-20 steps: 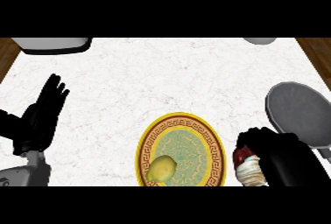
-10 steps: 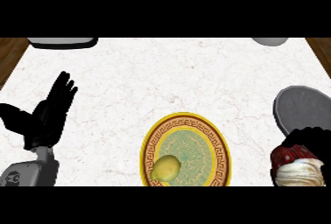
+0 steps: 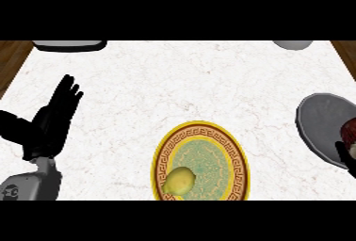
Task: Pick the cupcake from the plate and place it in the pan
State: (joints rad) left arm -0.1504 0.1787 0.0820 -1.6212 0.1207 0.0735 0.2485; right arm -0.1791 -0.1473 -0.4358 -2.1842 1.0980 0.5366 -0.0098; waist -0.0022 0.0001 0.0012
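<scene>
Cupcake [image 3: 348, 134] is already off the plate [image 3: 201, 126] and sits right at the view's right edge, over the near right part of the grey pan [image 3: 319, 117]. So what you care about now is just cupcake versus pan floor. From this steep angle you can't really judge whether it's hanging above the pan or touching it. Only a dark reddish bit with a pale patch below it shows, and the rest is cut off, so whether it's upright or tipped is anyone's guess. Your right hand [image 3: 344, 160] is only a black sliver just beside and below the cupcake, touching it as far as I can see. I honestly cannot tell whether it's clamped on the cupcake or has let go. It's clearly the nearer hand though. Your left hand [image 3: 50, 124] is well apart on the far side of the plate, resting at the left of the table [image 3: 181, 80] with its fingers [image 3: 68, 92] straight, spread and pointing up, holding nothing. The plate has only a yellow fruit [image 3: 179, 180] on its near side. My take: this is the lower-and-release step, and most of the pan's room lies toward the view's left of the cupcake.
</scene>
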